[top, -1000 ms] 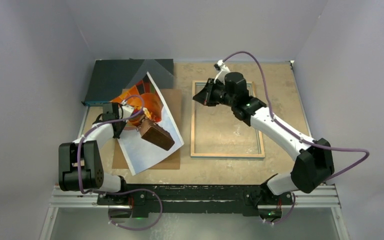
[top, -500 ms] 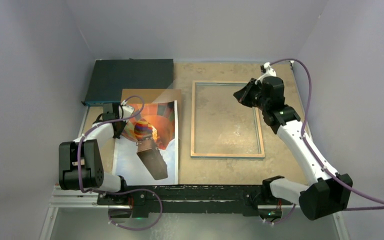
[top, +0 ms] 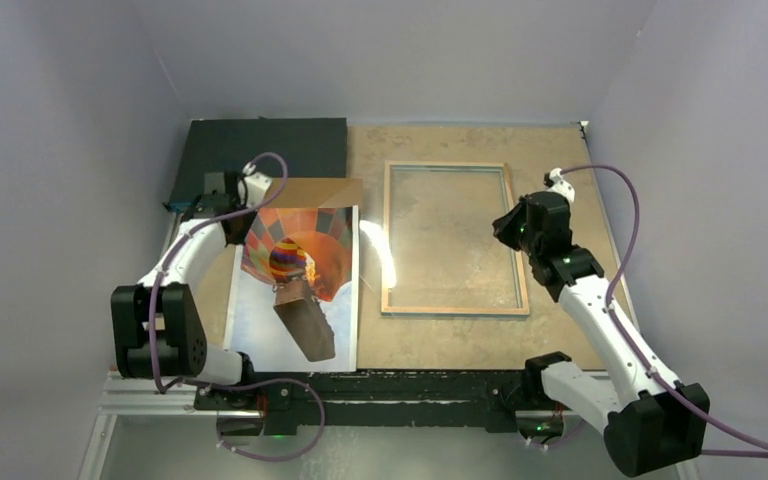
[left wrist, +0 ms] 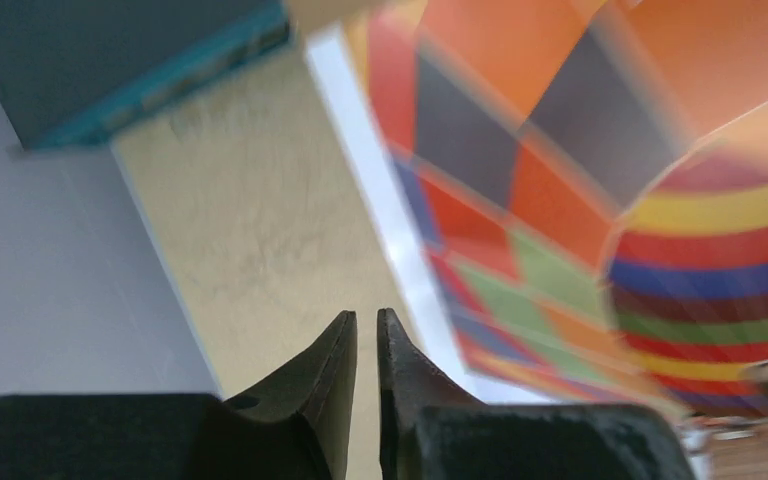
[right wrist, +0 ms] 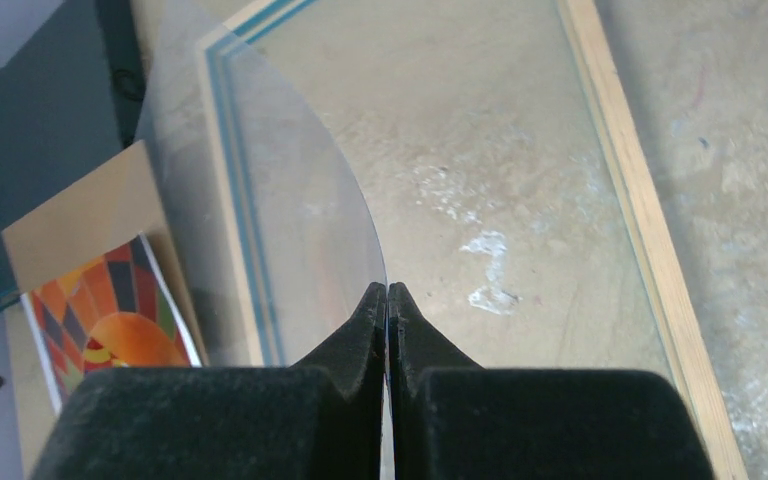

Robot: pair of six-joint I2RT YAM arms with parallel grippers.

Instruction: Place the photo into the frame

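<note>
- Left gripper (left wrist: pixel 365 318) hovers just beside the photo's far-left corner, fingers a sliver apart, gripping nothing.
- The photo (top: pixel 295 290) lies flat at its 5 o'clock, long axis 12-to-6.
- The frame (top: pixel 455 309) sits parallel at the photo's 3 o'clock.
- Right gripper (right wrist: pixel 388 290) pinches a clear sheet (right wrist: pixel 290 200) above the frame, so the left arm's nearer the photo.

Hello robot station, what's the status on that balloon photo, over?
Left tool barely open, empty. Right tool shut on clear sheet over frame. Photo flat on brown board, outside frame.
</note>
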